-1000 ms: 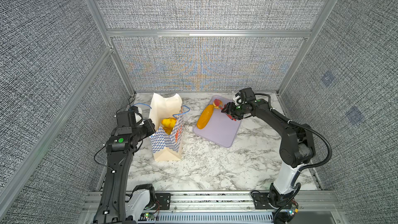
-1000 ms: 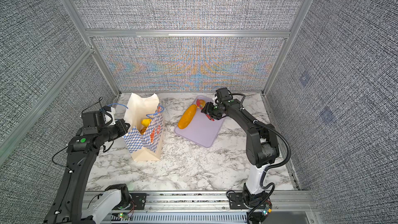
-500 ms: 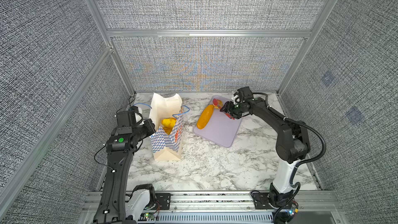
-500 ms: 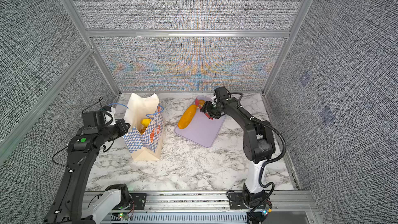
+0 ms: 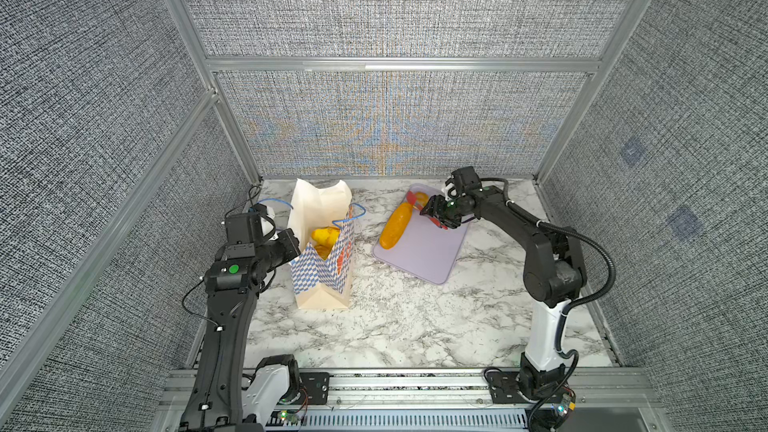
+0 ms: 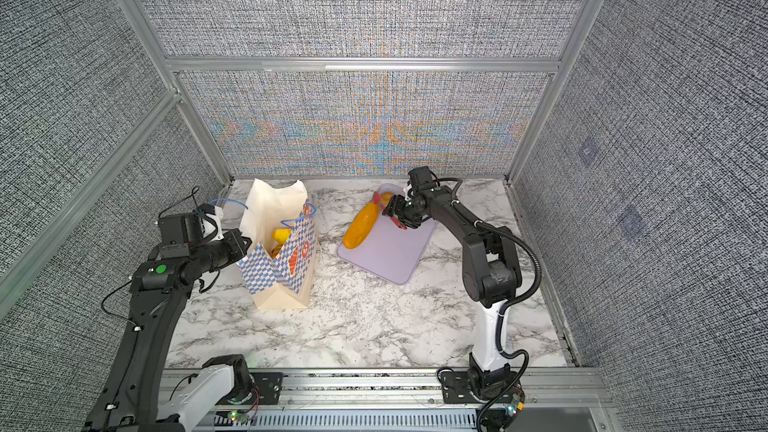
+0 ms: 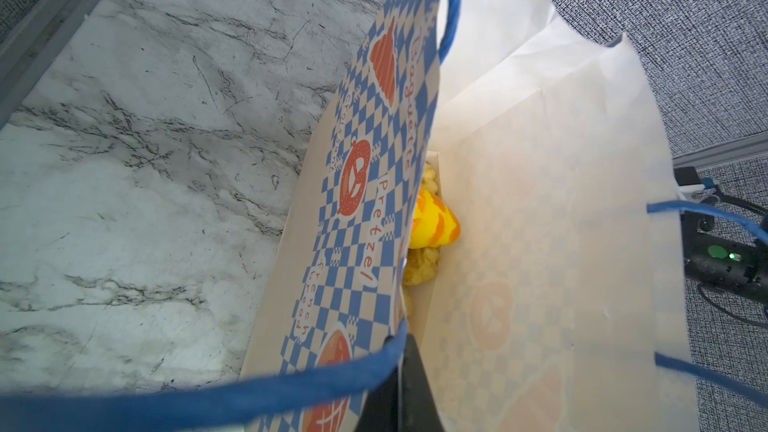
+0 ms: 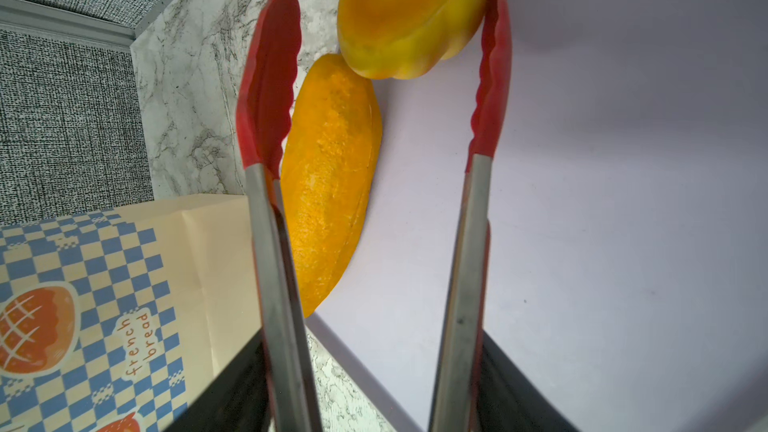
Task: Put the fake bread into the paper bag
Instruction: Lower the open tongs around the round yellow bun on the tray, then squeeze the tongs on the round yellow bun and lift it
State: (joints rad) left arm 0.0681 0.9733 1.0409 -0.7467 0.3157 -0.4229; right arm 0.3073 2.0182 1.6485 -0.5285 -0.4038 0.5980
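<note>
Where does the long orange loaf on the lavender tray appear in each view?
Both top views: long orange loaf along the lavender tray's left edge.
Left wrist: not in it.
Right wrist: long orange loaf behind one arm of the red tongs.
Shared landmark: the paper bag, in all four.

We noted a white, grey-veined marble-patterned tabletop (image 5: pixel 407 326). Directly on it stood the paper bag (image 5: pixel 324 272), upright, left of centre. Near it on the right lay a flat lavender tray (image 5: pixel 428 251), set askew toward the back wall. A long orange loaf (image 5: pixel 397 224) lay along the tray's left edge.
</note>
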